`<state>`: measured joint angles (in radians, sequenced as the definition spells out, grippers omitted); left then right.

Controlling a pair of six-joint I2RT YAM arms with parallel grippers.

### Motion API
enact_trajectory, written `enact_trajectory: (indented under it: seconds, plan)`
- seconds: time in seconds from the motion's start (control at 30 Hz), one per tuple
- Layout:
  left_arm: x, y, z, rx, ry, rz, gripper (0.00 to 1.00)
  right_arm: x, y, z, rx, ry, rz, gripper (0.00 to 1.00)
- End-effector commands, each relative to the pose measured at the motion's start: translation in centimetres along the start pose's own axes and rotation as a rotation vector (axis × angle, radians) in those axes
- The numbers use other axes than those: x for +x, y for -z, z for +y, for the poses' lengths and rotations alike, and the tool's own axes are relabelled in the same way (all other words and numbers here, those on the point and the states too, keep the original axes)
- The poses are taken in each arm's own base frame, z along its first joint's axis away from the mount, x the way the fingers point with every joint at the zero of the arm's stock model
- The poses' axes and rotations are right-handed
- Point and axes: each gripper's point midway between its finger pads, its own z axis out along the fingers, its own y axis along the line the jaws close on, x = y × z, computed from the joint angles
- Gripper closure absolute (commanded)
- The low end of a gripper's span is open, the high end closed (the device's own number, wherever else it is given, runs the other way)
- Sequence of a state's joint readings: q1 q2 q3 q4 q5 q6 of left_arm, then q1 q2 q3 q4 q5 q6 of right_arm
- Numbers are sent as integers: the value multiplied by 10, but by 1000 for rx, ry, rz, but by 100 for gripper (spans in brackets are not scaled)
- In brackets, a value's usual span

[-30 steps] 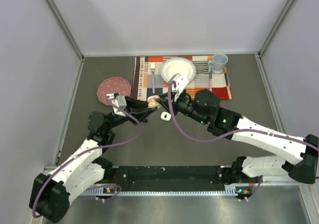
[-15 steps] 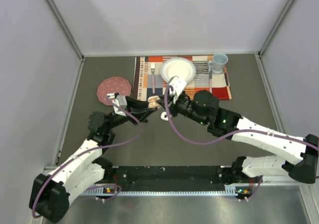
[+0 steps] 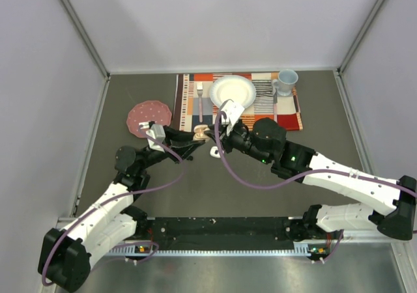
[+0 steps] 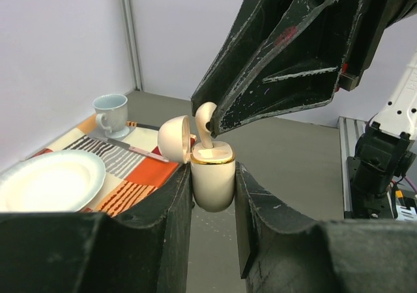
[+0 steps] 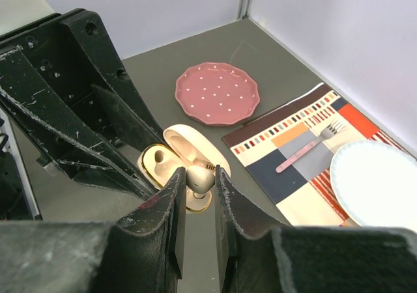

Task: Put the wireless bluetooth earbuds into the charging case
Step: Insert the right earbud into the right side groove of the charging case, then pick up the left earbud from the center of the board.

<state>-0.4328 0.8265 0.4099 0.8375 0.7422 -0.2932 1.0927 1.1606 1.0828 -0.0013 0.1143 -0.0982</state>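
My left gripper (image 4: 213, 198) is shut on the body of a pale pink charging case (image 4: 213, 179), held upright above the table with its lid (image 4: 174, 139) swung open. My right gripper (image 5: 199, 187) is shut on a pale pink earbud (image 5: 200, 178) right above the case's gold-rimmed opening. The bud's stem points down into the near slot, and the other slot (image 5: 155, 157) shows empty. In the top view both grippers meet at the case (image 3: 201, 134), in front of the placemat's left end. Other earbuds are out of view.
A small white item (image 3: 214, 152) lies on the table just below the grippers. A pink dotted plate (image 3: 148, 116) sits to the left. The striped placemat (image 3: 287, 114) carries a white plate (image 3: 232, 89), a fork, a knife and a blue cup (image 3: 285, 80).
My right gripper edged slightly left onto the case with the bud, then stayed put. The left gripper and case have not moved.
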Motion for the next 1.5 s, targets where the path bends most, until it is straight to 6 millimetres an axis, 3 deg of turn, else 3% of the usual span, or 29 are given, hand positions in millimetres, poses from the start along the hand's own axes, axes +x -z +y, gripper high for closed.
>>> enact_trajectory:
  seconds: [0.0,0.37,0.43,0.6,0.67,0.73,0.87,1.0,1.17,1.27,1.37,1.47]
  plan:
    - [-38,-2,1,-23,-107,-125,100,-10,-1,4,14,-54,0,90]
    - [-46,3,-3,-23,-148,-188,100,-10,-6,7,21,-146,5,85]
    - [-45,3,-4,-19,-144,-186,100,-8,-7,7,24,-149,16,71]
    - [-43,3,-4,-17,-133,-178,100,-14,-5,1,57,-163,4,55]
    - [-41,3,-3,-22,-130,-174,100,-21,-2,0,61,-171,-15,54]
    - [-41,4,-3,-26,-128,-175,100,-28,3,-2,66,-187,-37,42]
    - [-39,4,-1,-34,-128,-168,100,-48,13,-7,81,-220,-103,29]
    - [-38,5,0,-42,-125,-164,100,-68,25,-16,108,-246,-176,22]
    - [-38,5,0,-43,-125,-166,100,-76,32,-30,132,-336,-205,18]
    - [-40,5,0,-44,-127,-170,100,-66,32,-50,179,-417,-190,18]
    - [-42,5,-1,-46,-130,-175,100,-42,34,-83,310,-520,-131,18]
    - [-44,6,-1,-48,-132,-176,100,-11,33,-102,381,-618,-49,21]
